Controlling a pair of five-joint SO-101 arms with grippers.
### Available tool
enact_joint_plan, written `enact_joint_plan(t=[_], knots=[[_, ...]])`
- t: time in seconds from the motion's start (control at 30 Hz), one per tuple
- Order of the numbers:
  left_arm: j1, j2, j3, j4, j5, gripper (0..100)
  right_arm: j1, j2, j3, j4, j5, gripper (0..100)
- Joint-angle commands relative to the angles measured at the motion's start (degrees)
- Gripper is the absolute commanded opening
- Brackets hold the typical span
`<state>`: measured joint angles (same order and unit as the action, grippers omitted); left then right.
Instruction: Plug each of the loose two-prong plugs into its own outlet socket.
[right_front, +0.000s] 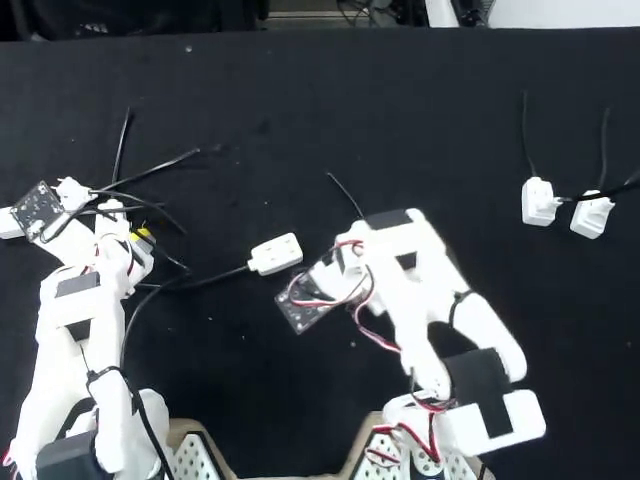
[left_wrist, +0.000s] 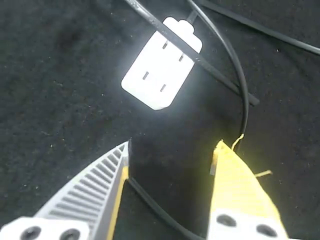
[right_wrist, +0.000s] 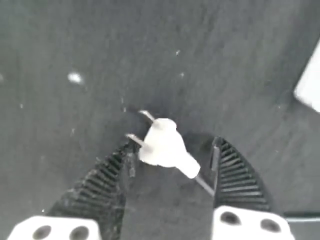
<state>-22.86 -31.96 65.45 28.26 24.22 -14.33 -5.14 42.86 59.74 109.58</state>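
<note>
Right tool (right_wrist: 173, 144) hangs low over the desk (right_wrist: 75, 40), spread wide with a white two-prong plug (right_wrist: 161, 145) lying between; left tool (left_wrist: 172, 146), wide open and empty, points at the outlet socket (left_wrist: 161, 65).

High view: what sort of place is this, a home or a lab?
Probably a robotics test bench: a black-covered table, two white arms mounted side by side, and an outlet block and a loose plug laid out as props.
</note>
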Motion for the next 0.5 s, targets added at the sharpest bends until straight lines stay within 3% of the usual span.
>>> enact_joint_plan(t=[0.0, 0.1, 0.23, 0.47], knots=[[-0.2, -1.1, -3.0, -0.4, 0.6, 27, -1.8, 2.7, -2.8, -1.1, -3.0, 12.5], [-0.2, -1.1, -3.0, -0.4, 0.6, 27, 0.7, 5.8, -2.7, -5.1, -4.7, 1.6], [-0.2, -1.1, -3.0, -0.4, 0.6, 27, 2.6, 7.6, -3.2, -9.8, -13.1, 1.0], [-0.2, -1.1, -3.0, -0.4, 0.6, 27, 2.5, 0.3, -9.3, 5.5, -33.5, 1.0]])
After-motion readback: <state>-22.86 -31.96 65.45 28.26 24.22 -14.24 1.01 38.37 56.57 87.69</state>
